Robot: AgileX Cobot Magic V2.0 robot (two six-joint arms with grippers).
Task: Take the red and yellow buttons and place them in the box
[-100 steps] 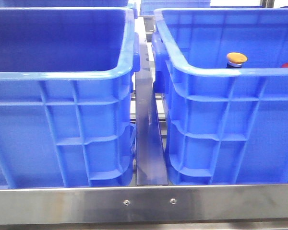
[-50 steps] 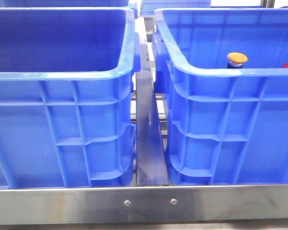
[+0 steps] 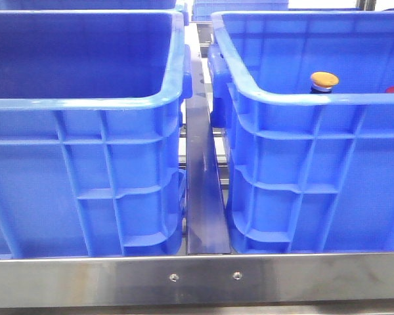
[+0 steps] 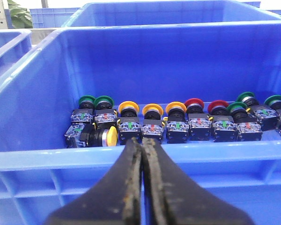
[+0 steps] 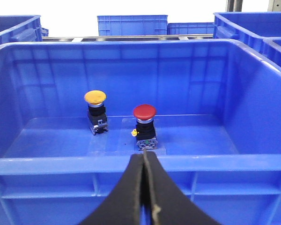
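Right wrist view has the right tool (image 5: 145,187) pinched fully together, gripping nothing, just outside the near wall of the box (image 5: 131,164). Inside that box the yellow button (image 5: 95,111) and red button (image 5: 144,125) stand upright, close together. Left tool (image 4: 142,187) is likewise clamped tight on nothing, facing the other crate (image 4: 33,154) with its row of buttons.

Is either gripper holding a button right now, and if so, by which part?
Nothing is held. The left gripper and the right gripper are both shut on nothing, outside the crates. The yellow button and red button stand untouched inside the box.
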